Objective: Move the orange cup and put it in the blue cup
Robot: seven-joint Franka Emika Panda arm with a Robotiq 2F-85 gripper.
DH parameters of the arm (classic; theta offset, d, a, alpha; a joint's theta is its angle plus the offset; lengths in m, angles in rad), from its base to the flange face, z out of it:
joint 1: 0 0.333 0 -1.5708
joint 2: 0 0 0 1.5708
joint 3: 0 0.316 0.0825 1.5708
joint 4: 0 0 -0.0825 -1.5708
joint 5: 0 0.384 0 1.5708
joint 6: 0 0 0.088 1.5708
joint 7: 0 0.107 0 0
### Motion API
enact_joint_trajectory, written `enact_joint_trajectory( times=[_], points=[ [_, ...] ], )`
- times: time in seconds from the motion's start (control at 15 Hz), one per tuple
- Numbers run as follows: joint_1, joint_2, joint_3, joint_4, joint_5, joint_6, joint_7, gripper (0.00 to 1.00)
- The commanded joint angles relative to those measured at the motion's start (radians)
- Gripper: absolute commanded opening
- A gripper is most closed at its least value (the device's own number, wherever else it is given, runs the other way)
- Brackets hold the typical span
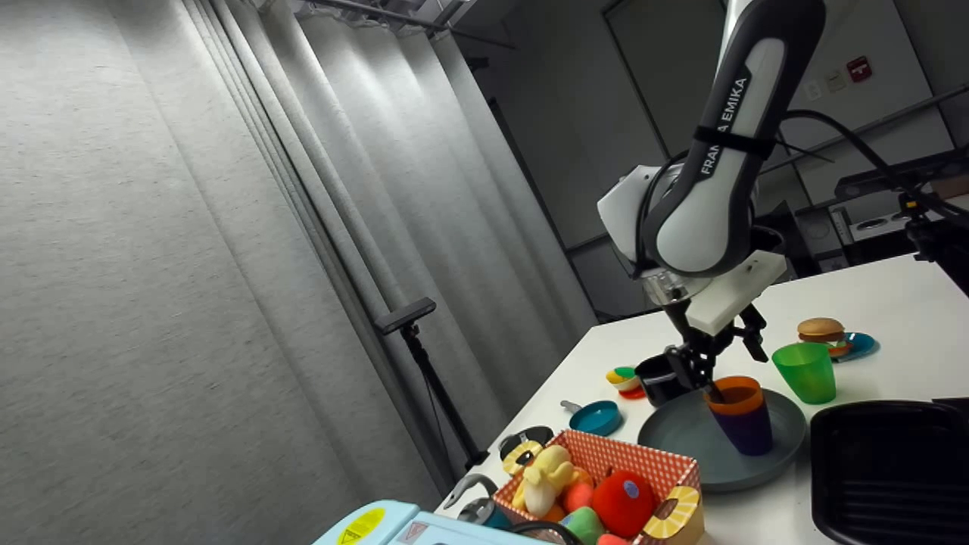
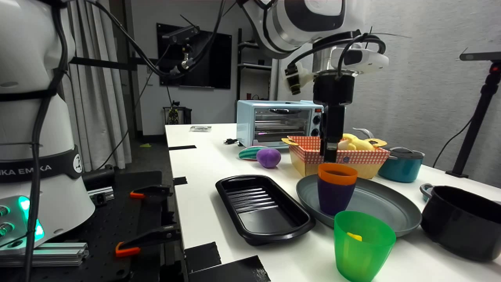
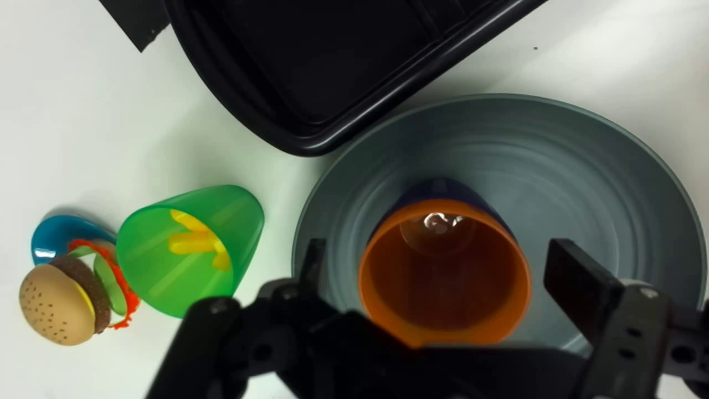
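The orange cup [image 1: 738, 407] sits nested upright inside the blue cup [image 1: 746, 434], a dark blue-purple tumbler, with only its orange rim band showing above. They also show in an exterior view as the orange cup [image 2: 339, 179] and blue cup [image 2: 334, 199]. In the wrist view, the orange cup [image 3: 443, 299] looks empty and hides most of the blue cup [image 3: 443, 188]. The pair stands on a grey plate [image 3: 615, 166]. My gripper [image 3: 436, 263] is open, with its fingers apart on either side of the orange rim and gaps visible. In an exterior view, the gripper [image 2: 330, 156] is at rim height.
A green cup [image 2: 364, 246] with yellow pieces stands beside the plate. A black tray [image 2: 266, 211] and a black pot [image 2: 450, 223] flank the plate. A checkered basket [image 1: 621, 454] of toys, a toy burger [image 1: 821, 331] and a toaster oven [image 2: 282, 121] are around.
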Motion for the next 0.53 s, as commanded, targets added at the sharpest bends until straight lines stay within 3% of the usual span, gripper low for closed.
enact_joint_trajectory(
  times=[0.0, 0.4, 0.47],
  points=[
    [0.009, -0.031, -0.003, -0.018, -0.009, -0.019, 0.027, 1.0],
    [0.005, -0.034, 0.004, -0.015, 0.014, -0.052, 0.012, 1.0],
    [0.001, 0.0, 0.0, 0.002, 0.003, -0.012, 0.014, 1.0]
  ],
)
